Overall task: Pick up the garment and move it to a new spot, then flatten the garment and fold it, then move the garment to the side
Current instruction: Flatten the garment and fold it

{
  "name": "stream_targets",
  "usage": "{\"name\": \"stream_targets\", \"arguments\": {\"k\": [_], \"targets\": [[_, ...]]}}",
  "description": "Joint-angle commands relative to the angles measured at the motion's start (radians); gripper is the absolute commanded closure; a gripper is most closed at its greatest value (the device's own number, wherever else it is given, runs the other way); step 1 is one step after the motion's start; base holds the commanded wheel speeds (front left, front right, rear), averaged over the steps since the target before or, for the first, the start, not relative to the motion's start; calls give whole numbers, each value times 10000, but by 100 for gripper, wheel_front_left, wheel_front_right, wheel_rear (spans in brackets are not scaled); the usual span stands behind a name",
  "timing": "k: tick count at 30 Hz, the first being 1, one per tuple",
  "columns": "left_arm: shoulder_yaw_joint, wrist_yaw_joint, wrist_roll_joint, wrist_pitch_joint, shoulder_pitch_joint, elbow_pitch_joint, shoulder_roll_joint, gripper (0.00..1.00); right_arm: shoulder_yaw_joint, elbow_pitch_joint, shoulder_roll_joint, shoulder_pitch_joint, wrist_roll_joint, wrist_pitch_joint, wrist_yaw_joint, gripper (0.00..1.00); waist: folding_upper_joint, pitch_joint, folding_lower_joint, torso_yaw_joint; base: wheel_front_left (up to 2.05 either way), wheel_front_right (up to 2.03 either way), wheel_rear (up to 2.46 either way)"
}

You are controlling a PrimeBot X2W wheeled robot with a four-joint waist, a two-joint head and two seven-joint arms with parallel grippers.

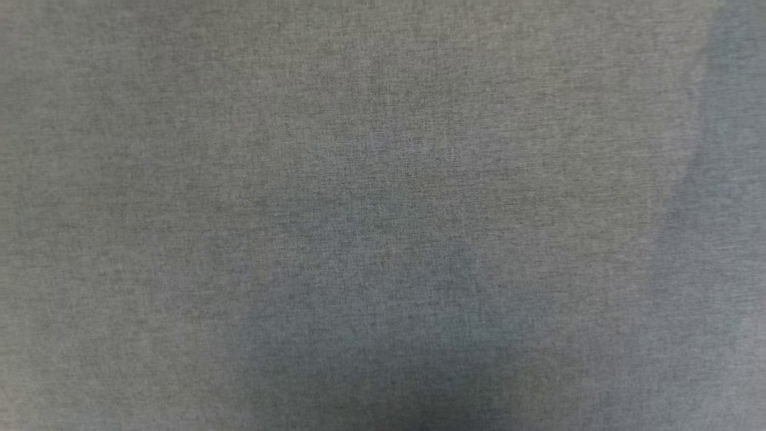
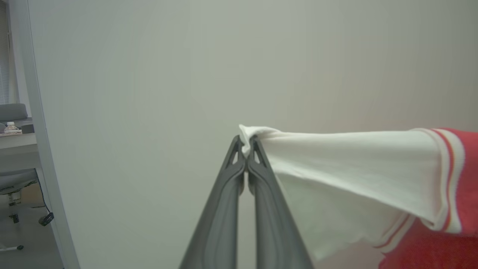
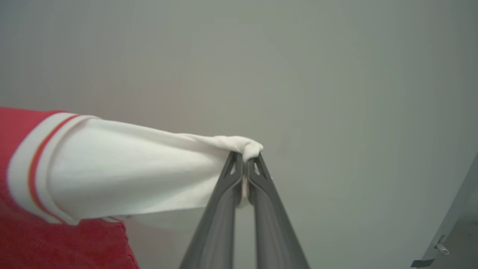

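The garment (image 2: 354,175), red with white sleeves and red-and-white striped trim, hangs stretched in the air in front of a pale wall. My left gripper (image 2: 244,144) is shut on the end of one white sleeve, which runs off to the right of the left wrist view toward the red body. In the right wrist view my right gripper (image 3: 244,155) is shut on the bunched tip of the other white sleeve of the garment (image 3: 130,168), which runs left to the red body. The chest lettering is out of sight.
The head view looks down on a grey woven cloth surface (image 1: 383,179) with soft shadows. A pale wall (image 2: 149,93) stands behind the garment. At the far left are a grey post (image 2: 41,149), a desk with a bottle (image 2: 11,127) and an office chair.
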Motion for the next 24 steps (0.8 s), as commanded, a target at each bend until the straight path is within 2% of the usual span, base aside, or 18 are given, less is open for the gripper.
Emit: {"name": "stream_targets", "arguments": {"k": [1,7,8,9,11,19,24], "targets": [[15,-5,-60,-206,76,241,-59,100,73,155,49,170,-61,-184,-21,100,0,300,-3,59,0,0,0],[-134,-19,-565,-827,1740,822,-457,100,746,658,165,1558,207,-716,-21,100,0,-121,-3,197,0,0,0],[-164,-21,-660,-875,2186,853,-541,100,922,728,125,1878,290,-734,-21,100,0,-257,-3,238,0,0,0],[-201,-23,-903,-948,3491,775,-716,100,1341,834,-65,2718,593,-765,-21,100,0,-668,-3,340,0,0,0],[-155,-24,-1061,-966,4371,718,-828,100,1573,854,-207,3297,840,-735,-21,100,0,-988,-3,399,0,0,0],[-202,-25,-1531,-910,7587,389,-943,100,2512,556,-923,5706,2046,174,-21,100,0,-2459,-3,523,0,0,0],[-623,-26,-1901,-84,9137,222,-825,100,2884,218,-1487,7127,2813,1058,-21,100,0,-3425,-3,650,0,0,0]]}}
